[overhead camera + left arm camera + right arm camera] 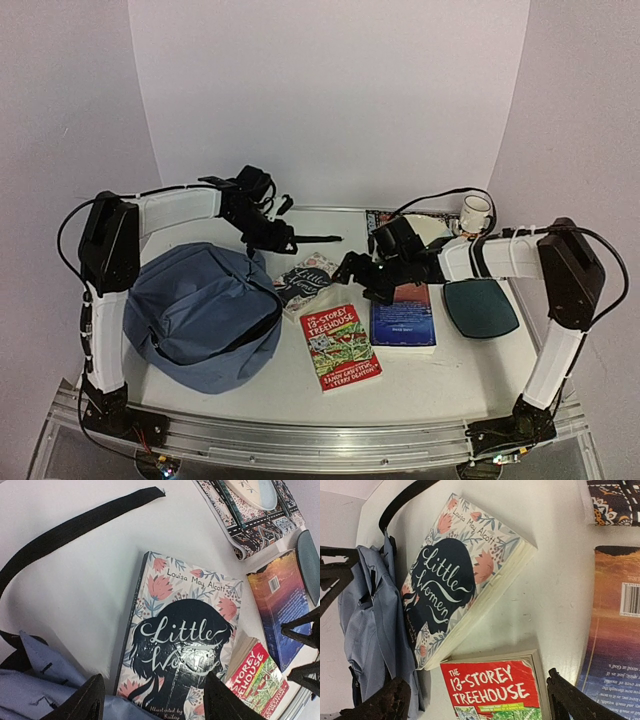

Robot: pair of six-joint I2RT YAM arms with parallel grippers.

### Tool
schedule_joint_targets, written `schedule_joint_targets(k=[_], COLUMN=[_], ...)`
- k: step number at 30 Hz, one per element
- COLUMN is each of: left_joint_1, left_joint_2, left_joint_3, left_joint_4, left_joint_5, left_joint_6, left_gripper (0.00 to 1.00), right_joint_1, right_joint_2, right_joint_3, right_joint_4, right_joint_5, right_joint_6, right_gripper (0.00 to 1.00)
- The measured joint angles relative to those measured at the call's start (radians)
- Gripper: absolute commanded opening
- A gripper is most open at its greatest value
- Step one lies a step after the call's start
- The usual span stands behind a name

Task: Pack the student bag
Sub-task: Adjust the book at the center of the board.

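Soft, slumped slate-blue fabric student bag (200, 310) lies near left, its dark mouth gaping and its contents unseen. The glossy Little Women paperback (175, 645) touches its right edge. Left gripper (155, 702) and right gripper (477, 697): fingers apart, empty.
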Motion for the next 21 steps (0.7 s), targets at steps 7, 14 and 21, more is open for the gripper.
schedule_joint_targets(k=[7,14,21], left_joint_1=[0.000,0.000,-0.002], left_joint_2=[0.147,0.189,0.181], left_joint_3=[0.045,0.045,-0.006], left_joint_4=[-0.002,0.000,0.032], left_joint_5=[0.006,0.012,0.077], left_joint_6=[0.003,-0.006,-0.059], left_gripper=[0.69,0.68,0.66], right_joint_1=[0.024,0.041,0.045], right_joint_2=[0.081,0.149,0.227], right_joint_3=[0.073,0.131,0.176], right_joint_4=[0.015,0.026,0.032], right_joint_5=[0.004,0.009,0.027], right_joint_6=[0.018,0.045,0.072], right_gripper=[0.92,0.87,0.78])
